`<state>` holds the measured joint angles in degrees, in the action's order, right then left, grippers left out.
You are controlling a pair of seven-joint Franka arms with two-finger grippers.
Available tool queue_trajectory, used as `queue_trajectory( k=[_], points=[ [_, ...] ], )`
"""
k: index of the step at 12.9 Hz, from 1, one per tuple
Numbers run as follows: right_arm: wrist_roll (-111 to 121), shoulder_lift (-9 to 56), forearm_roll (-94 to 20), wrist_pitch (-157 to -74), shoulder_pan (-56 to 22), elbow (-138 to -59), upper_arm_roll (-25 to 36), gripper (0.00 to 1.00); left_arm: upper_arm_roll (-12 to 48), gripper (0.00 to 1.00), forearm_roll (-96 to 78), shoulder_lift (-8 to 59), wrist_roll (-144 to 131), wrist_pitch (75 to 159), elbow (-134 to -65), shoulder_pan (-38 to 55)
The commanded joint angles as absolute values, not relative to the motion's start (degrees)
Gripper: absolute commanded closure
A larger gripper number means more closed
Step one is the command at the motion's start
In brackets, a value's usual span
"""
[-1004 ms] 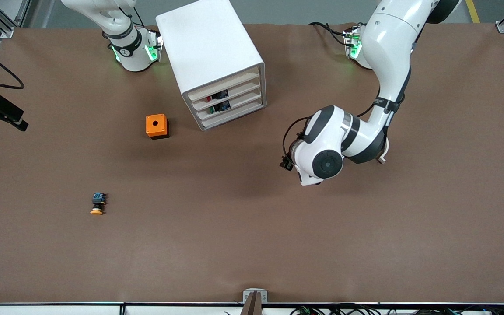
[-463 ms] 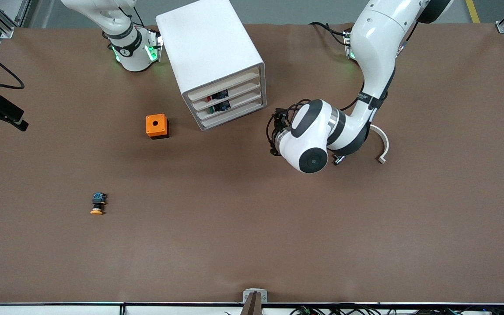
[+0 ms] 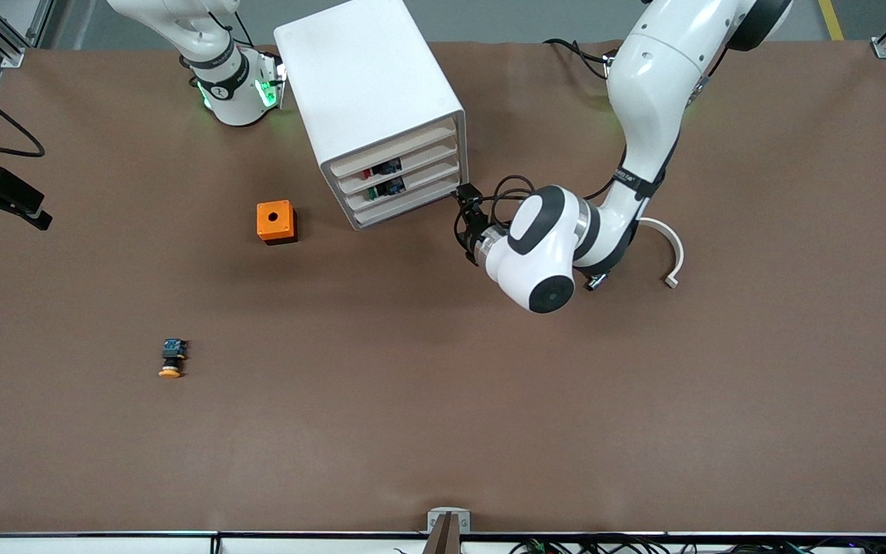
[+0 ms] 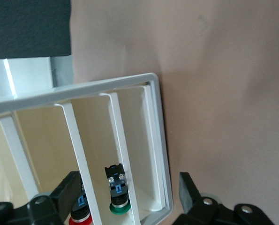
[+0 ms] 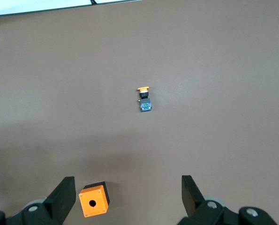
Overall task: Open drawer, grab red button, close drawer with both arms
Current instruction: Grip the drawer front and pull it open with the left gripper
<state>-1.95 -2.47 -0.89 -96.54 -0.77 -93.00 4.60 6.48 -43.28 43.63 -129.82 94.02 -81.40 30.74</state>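
The left gripper (image 3: 464, 201) sits at the corner of the cabinet (image 3: 370, 92) that faces the left arm's end of the table, level with the lower drawers and directly in front of the cabinet's open face. Its jaws stand apart with nothing between them; in the left wrist view the two black fingers (image 4: 64, 192) straddle the cabinet's front edge, one over the drawer fronts and one out over the bare table (image 4: 223, 70). The drawer (image 3: 401, 167), second from the top, is closed, flush with the other three. Its long front edge runs away from the left gripper toward the right arm's end of the table, so the gripper meets it end-on at the corner and not at mid-front. The red button (image 4: 79, 216) lies inside that drawer, just ahead of the fingers, cap away from the gripper, beside a green button (image 4: 118, 199) in the drawer below. Judgement: the left arm is plainly the nearer, and the opening pull must run out from the cabinet face, toward the front camera. The right gripper (image 5: 125, 197) hangs high over the table with jaws open and empty, waiting; below it are an orange box (image 5: 93, 199) and a yellow button (image 5: 144, 98), well apart from the cabinet.
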Motion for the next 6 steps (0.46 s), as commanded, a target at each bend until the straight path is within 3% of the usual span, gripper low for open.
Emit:
queue_trajectory(
  k=[1,3,6],
  points=[
    [-1.7,-3.0,-0.1,-95.8,-1.2,-93.3,5.0,0.00,6.2,0.12,-48.2,46.0,-131.8,92.1,-80.7,31.9],
    [-1.7,-3.0,-0.1,-95.7,-1.1,-93.3,5.0,0.00,6.2,0.21,-52.7,46.9,-133.1,91.4,-80.7,32.0],
    [-1.7,-3.0,-0.1,-95.7,-1.2,-93.3,5.0,0.00,6.2,0.27,-54.9,47.2,-136.8,89.1,-80.5,33.6]
  ],
)
